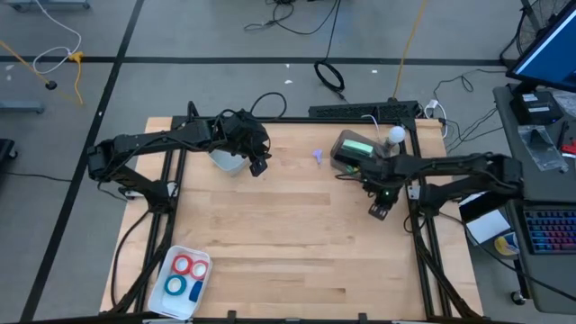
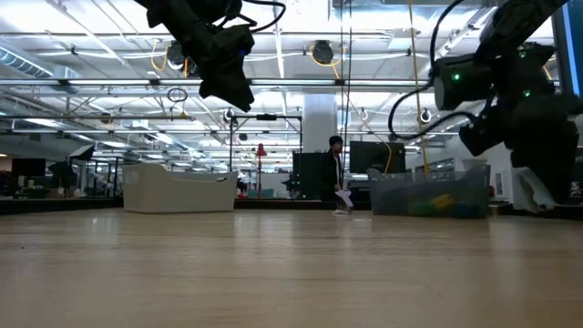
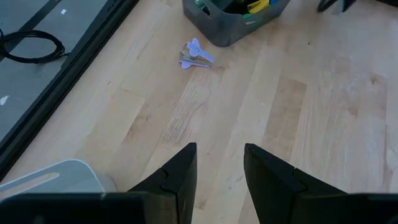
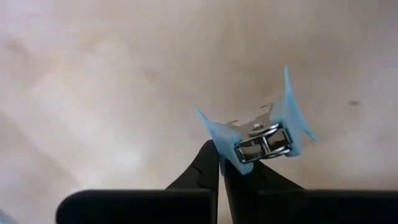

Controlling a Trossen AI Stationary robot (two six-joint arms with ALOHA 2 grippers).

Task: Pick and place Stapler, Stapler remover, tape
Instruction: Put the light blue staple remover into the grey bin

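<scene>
On the right half of the wooden table (image 1: 297,225), right gripper (image 1: 379,211) low over the boards, just in front of a grey bin (image 1: 355,153) at the far edge. In the right wrist view, jaws pressed together on a light blue staple remover (image 4: 264,134), fingertips (image 4: 208,163) pinching one of its plastic wings, metal claws showing between the wings. Toward the far left of the table, left gripper (image 1: 258,166) hovering beside a white tub (image 1: 227,160), jaws partly apart with bare wood showing between the fingers (image 3: 180,174), nothing held. Between the two arms near the far edge, a second, lilac staple remover (image 1: 318,157) lying on the wood, close to the grey bin and apart from both grippers. At the near left corner, a white tray (image 1: 167,301) holding tape rolls (image 1: 186,275), two red and two blue, side by side. No stapler to be made out for certain. In the low view, a person (image 2: 337,173) standing far back in the room.
</scene>
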